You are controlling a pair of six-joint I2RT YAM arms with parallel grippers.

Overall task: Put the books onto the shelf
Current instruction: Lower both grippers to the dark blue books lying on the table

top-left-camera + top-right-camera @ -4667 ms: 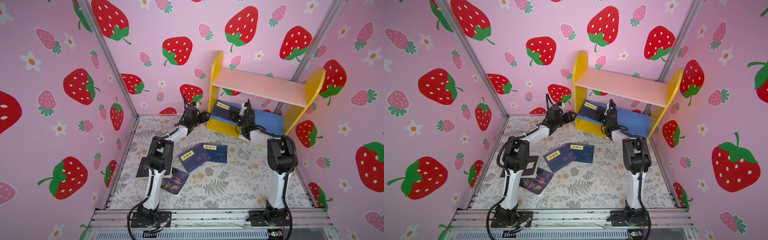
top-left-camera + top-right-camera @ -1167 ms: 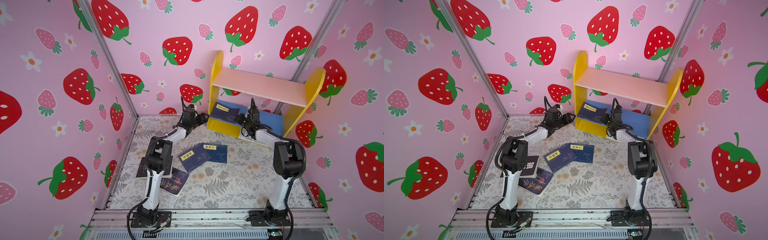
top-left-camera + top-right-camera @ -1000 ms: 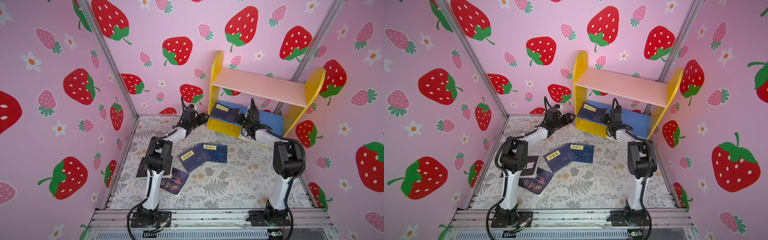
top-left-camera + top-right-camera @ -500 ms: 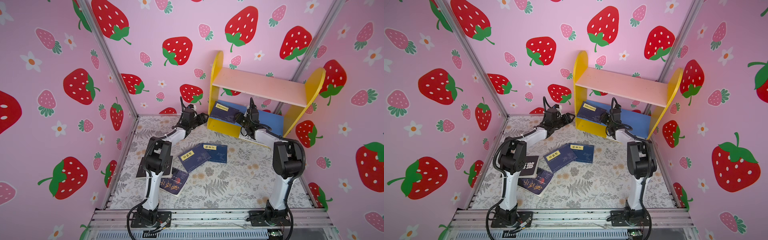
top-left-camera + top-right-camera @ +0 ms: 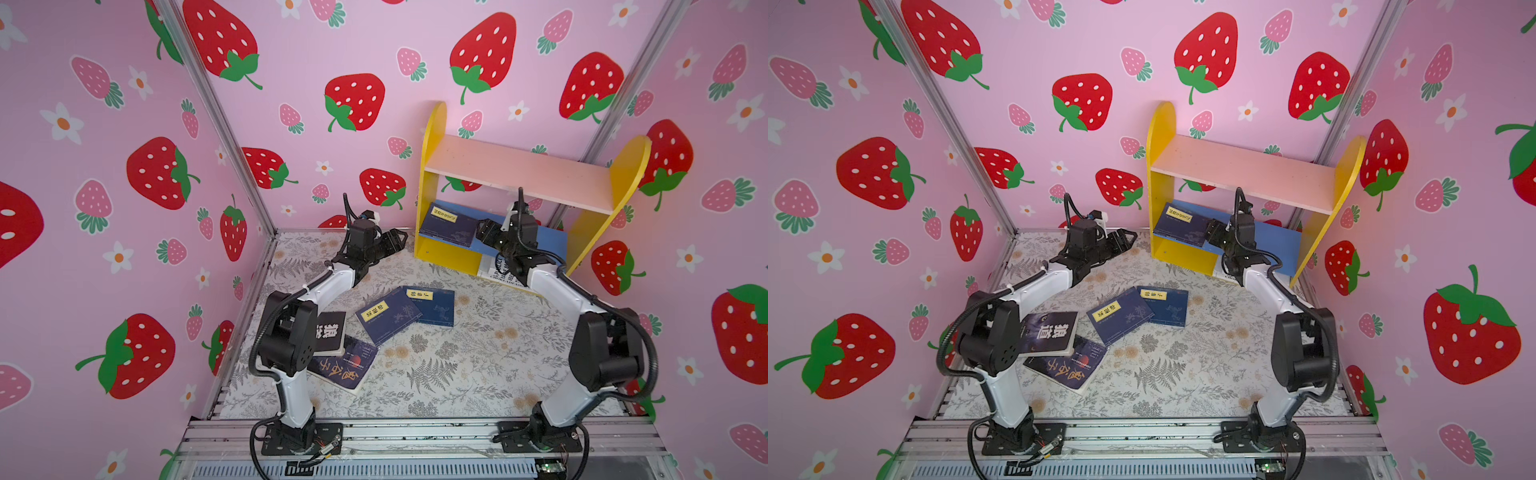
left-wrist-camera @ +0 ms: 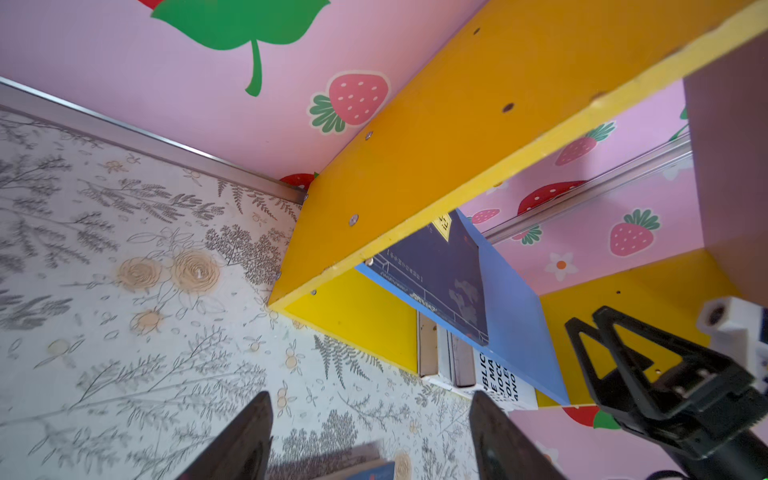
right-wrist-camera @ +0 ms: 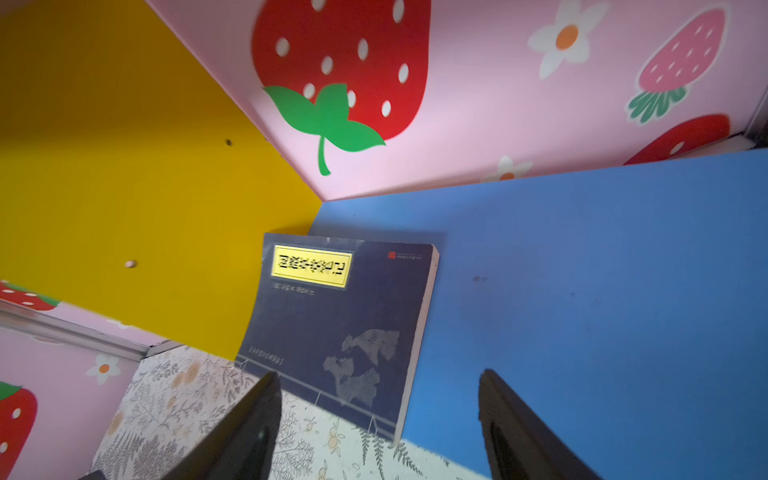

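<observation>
On the tabletop (image 5: 478,353), left of middle, lie two dark books (image 5: 340,368) and two navy books (image 5: 384,318); farther back the left tool (image 5: 395,241) hovers empty, jaws spread. On the blue board (image 5: 548,245) of the shelf (image 5: 519,170) rests one navy book (image 5: 451,226) — the right tool (image 5: 482,233) is just beside it, jaws wide, gripping nothing.

Robot lab booth dressing up as child's room. Strawberry-print panels (image 5: 299,45) standing behind shelf (image 5: 528,170) and on both sides of it, metal posts (image 5: 221,124) joining them at corners. Floral mat (image 5: 478,365) lying under shelf as floor. Across mat from shelf, aluminium rail (image 5: 415,434) running along open front, two arm bases (image 5: 297,440) sitting bolted on it, cables (image 5: 264,322) looping above them.
</observation>
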